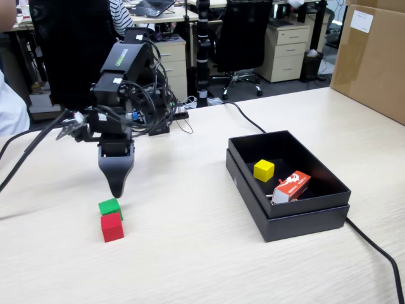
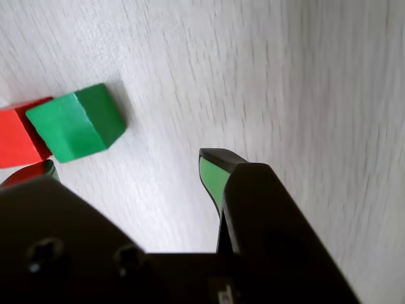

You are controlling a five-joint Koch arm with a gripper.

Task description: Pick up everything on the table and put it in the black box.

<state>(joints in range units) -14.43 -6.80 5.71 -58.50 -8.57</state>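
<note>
The green cube [image 1: 109,207] and the red cube [image 1: 112,227] touch each other on the pale wood table [image 1: 190,259], at the left in the fixed view. The yellow cube [image 1: 264,170] lies inside the black box [image 1: 304,225] at the right. My gripper [image 1: 117,188] points down just above and behind the green cube. In the wrist view my gripper [image 2: 126,168] is open and empty, with bare table between the jaws. There the green cube [image 2: 76,123] and the red cube [image 2: 16,136] lie ahead, near the left jaw.
An orange-red and white carton [image 1: 292,187] lies in the black box beside the yellow cube. A big brown cardboard carton [image 1: 373,57] stands at the far right. A black cable [image 1: 373,247] runs across the table past the box. Office chairs and desks stand behind.
</note>
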